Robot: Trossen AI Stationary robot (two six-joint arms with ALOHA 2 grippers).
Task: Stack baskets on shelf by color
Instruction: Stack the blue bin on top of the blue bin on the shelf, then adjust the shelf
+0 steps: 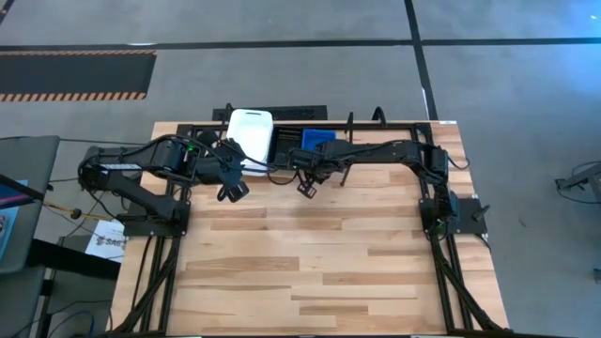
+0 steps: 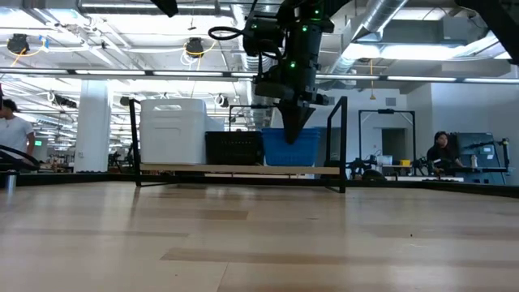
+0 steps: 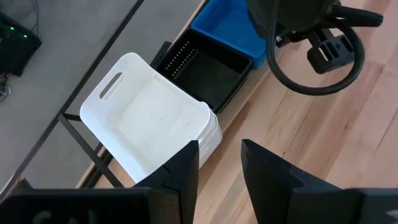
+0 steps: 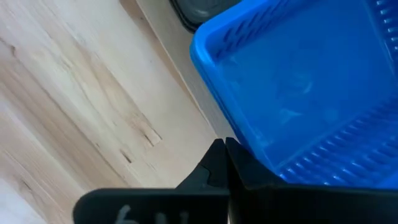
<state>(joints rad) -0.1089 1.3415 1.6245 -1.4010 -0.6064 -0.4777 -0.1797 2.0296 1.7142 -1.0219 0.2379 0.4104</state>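
Right gripper point(image 1: 306, 187) hung w/ fingers pressed shut, holding nothing, just in front of the blue baskets point(image 1: 317, 139), which sat on the shelf point(image 1: 394, 125) at the table's point(image 1: 310, 272) far edge. In the right wrist view its closed tips point(image 4: 219, 163) lay right at the near rim of the blue stack point(image 4: 311, 93); couldn't tell if touching. Left gripper point(image 1: 232, 191) hovered nearby, jaws part open & empty, w/ the white baskets point(image 3: 149, 118) just ahead of its fingertips point(image 3: 186, 165). Black baskets point(image 3: 205, 68) sat between white & blue, next to each other on the shelf.

Low view showed 3 groups in a row: white point(image 2: 172, 130), black point(image 2: 233, 148), blue point(image 2: 289, 146). No loose basket visible on the table, so sorting looked about done. Probable step: final check or squaring up the blue stack. Next move would likely call for either a light nudge w/ the shut tips, or lifting both arms clear w/o catching a shelf divider.
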